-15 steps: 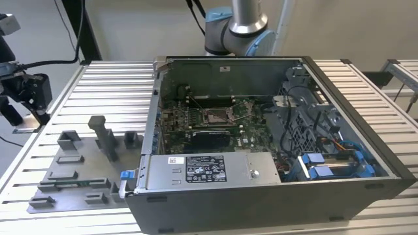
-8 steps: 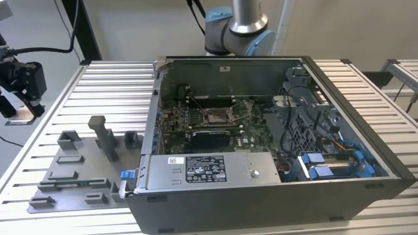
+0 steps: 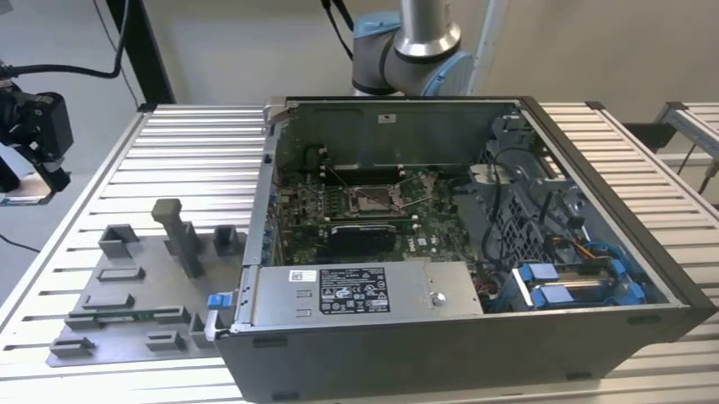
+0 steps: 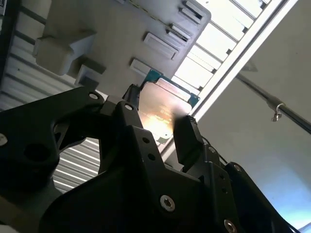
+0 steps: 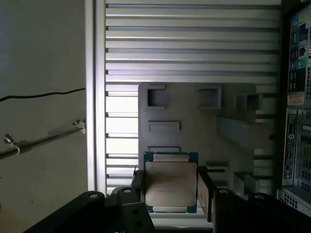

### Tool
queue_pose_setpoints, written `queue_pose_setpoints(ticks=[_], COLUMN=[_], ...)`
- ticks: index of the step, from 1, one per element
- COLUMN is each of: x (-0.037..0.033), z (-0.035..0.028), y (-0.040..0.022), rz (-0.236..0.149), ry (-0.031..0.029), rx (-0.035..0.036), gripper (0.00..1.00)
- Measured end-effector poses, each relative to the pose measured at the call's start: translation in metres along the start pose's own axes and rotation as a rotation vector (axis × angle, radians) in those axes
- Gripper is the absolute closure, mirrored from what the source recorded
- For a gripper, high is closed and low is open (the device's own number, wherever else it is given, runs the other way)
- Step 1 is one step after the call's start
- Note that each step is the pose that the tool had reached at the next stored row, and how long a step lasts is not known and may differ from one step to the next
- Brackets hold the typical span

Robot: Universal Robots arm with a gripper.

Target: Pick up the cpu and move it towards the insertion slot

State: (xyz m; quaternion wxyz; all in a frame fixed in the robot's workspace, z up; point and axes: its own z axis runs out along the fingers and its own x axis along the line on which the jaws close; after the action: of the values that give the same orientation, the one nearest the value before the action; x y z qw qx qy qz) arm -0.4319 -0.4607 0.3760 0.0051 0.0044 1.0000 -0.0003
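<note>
The fingers point(image 5: 205, 190) pinch the cpu point(image 5: 171, 184), fixture plate point(image 5: 194, 121) and case point(image 5: 294, 121) nearby.

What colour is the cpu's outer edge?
Blue-green; the cpu shows best in the first wrist view.

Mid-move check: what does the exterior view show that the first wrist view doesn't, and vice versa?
Exterior view: the inside of the open computer case, with the insertion slot on the green board. First wrist view: the grip up close, the cpu clamped in the gripper, a finger on each side, its silvery face to the camera. Both: the grey fixture plate with its blocks on the slatted table, and the case beside it.
</note>
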Motion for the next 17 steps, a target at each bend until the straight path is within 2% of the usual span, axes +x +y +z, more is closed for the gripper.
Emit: queue_pose_setpoints(ticks=[2,5,12,17], x=[-0.0007,-0.0069,-0.0340,-0.0499], z=[-0.0001,0.0000,0.0003,0.0004], y=[0.0000,0.0001,0.0003,0.0004], rz=[0.000,0.000,-0.004,-0.007], ry=[0.0000,0.0007,0.0023,0.0027], rx=[0.0001,0.0001,0.0001,0.0001], gripper=[1.00,1.00,1.00,1.00])
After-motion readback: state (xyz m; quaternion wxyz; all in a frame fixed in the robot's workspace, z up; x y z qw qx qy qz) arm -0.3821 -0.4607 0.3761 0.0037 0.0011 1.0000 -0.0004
